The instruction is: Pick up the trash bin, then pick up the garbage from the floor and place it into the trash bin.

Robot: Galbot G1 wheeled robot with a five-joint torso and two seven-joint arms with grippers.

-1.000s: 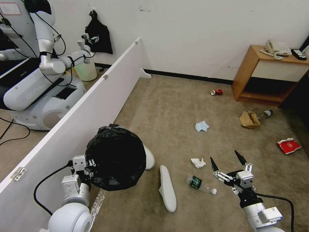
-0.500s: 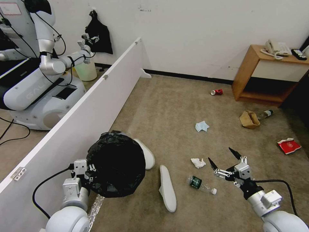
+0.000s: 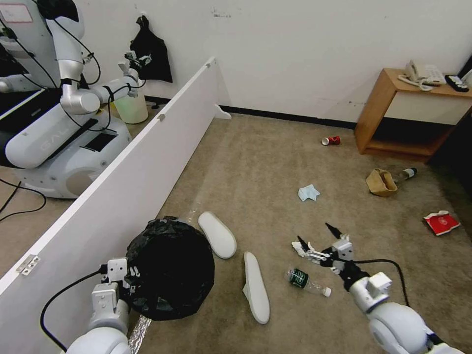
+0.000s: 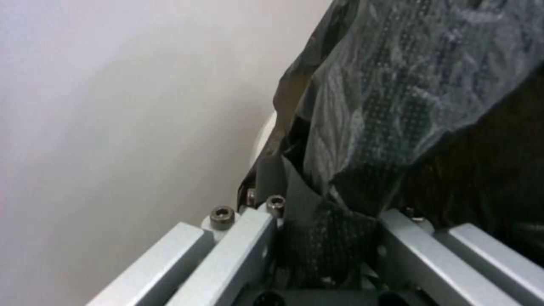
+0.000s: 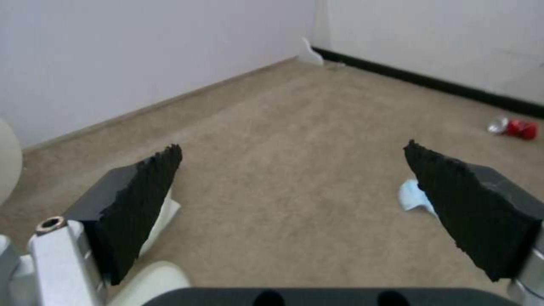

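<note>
The trash bin [image 3: 169, 268], a round bucket wrapped in crinkly, glossy black bag film, is being held off the beige short-pile carpet [image 3: 275, 162] beside the long white partition board [image 3: 123, 187], its dark mouth facing up. It is being gripped by the left gripper [image 3: 129, 274], whose grey metal fingers are being pressed together on a fold of the bag at the rim; in the left wrist view the dotted black film [image 4: 363, 140] is being pinched between them. The right gripper [image 3: 317, 240] is being held low over the carpet with its black ridged wedge-shaped pads spread wide and nothing between them, just above the crumpled white tissue [image 3: 301, 247]. Two flat oval white slippers are lying near the bin: one [image 3: 217, 234] with its long axis running toward the partition, the other [image 3: 256, 286] running roughly toward the robot. A clear plastic bottle [image 3: 307, 282] with a dark green label is lying on its side, its white cap pointing toward the right gripper's arm. A light-blue face mask [image 3: 308, 192], a brown paper bag [image 3: 380, 182], a red packet [image 3: 441, 222] and a red can [image 3: 331, 140] are lying scattered toward the wooden side table [image 3: 388, 113].
</note>
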